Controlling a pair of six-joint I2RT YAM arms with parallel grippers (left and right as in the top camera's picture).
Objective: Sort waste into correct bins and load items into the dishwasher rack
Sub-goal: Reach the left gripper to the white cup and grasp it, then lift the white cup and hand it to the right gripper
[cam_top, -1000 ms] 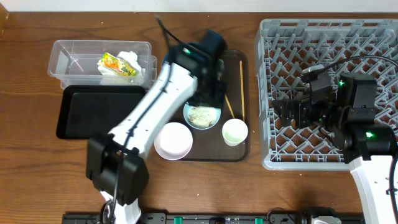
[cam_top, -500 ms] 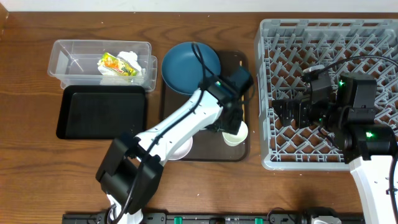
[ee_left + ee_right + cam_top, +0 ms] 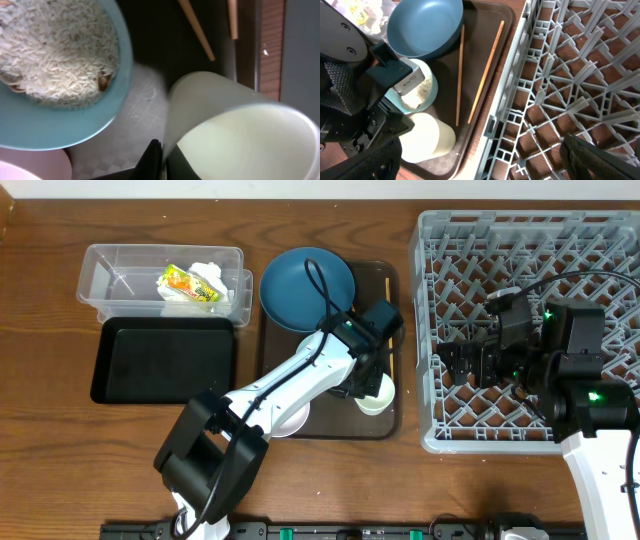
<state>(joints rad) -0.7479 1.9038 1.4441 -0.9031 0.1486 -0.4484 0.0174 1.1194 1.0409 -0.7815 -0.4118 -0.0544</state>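
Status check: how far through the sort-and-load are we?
Done: snack wrapper and napkin sit in the clear tub. In hand: left gripper is at the small white cup on the serving tray. Left: rice in the light blue bowl, plus dark blue bowl, white bowl and chopsticks; no dish shows in the rack.

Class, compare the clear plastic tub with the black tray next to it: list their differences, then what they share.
The clear tub is see-through with tall walls; the black tray is opaque and shallow. The tub holds a snack wrapper and crumpled napkin; the tray holds nothing. Both are rectangular, of similar footprint.
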